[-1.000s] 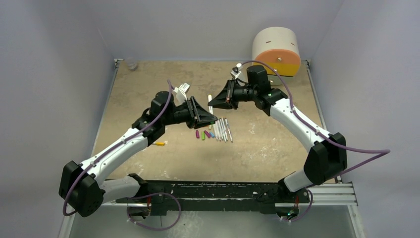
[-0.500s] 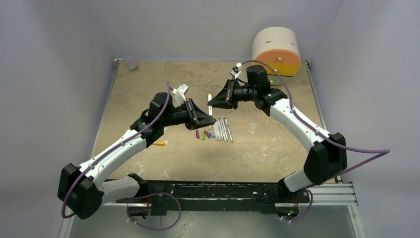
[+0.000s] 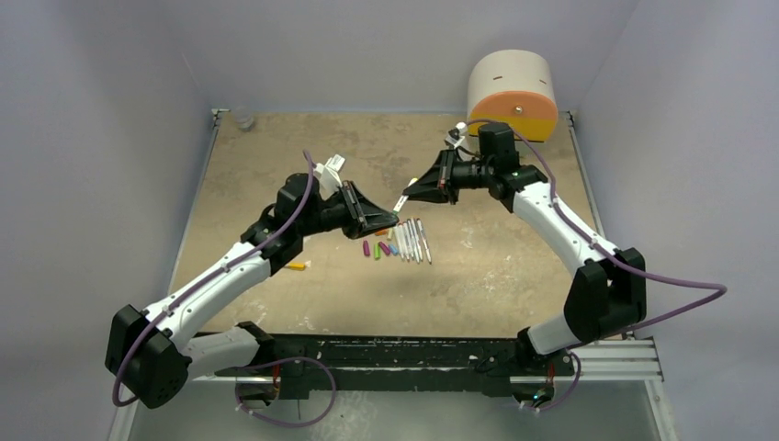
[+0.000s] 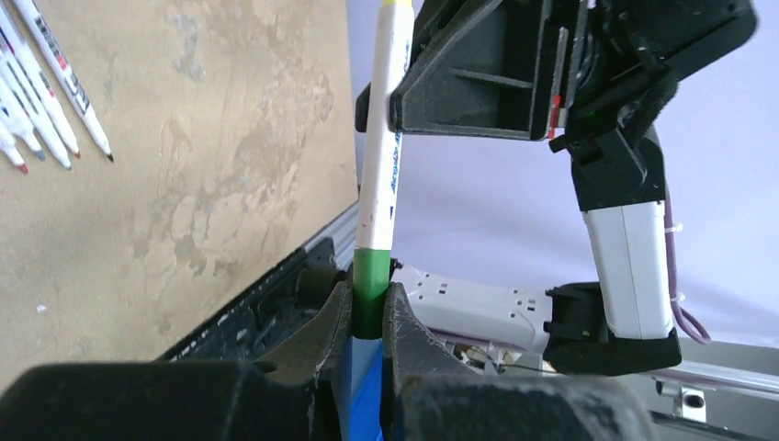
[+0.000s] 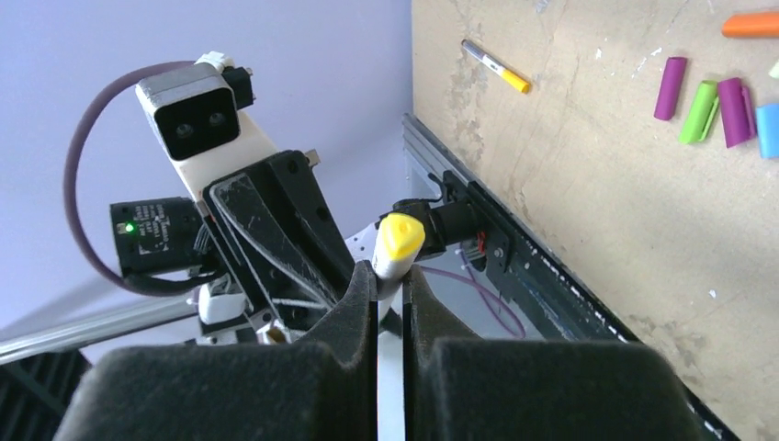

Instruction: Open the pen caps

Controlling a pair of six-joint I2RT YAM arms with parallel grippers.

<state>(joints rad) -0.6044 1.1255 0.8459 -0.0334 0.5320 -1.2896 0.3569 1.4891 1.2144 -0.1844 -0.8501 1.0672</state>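
**A:** Where is the pen that is being worked on?

**B:** It is up off the surface (image 3: 276,165), near the middle, with both arms holding it. The pen (image 4: 384,138) has a white barrel with blue lettering. Its green cap (image 4: 370,285) sits flush on the barrel, with no gap showing.

**A:** What has the left pincer got?

**B:** The left pincer (image 4: 368,310) is pinching that green cap, one pad on each side.

**A:** And the right one?

**B:** The right pincer (image 5: 391,287) is clamped on the barrel towards the other end. The yellow end (image 5: 400,239) pokes out past its fingers. From above it sits at 1 o'clock from the left one, and their tips nearly meet.

**A:** What else is lying about?

**B:** The loose caps (image 5: 735,98) lie in a row on the surface, at 6 o'clock from the held pen: magenta, green, magenta, blue. An orange one lies just beyond them. At 3 o'clock of the row, just beside it, are the uncapped pens (image 3: 413,241) with their tips bare. A lone pen (image 3: 296,265) with a yellow end lies at 8 o'clock from the left pincer, well apart. The cream-and-orange drawer unit (image 3: 513,92) stands in the 1 o'clock corner.
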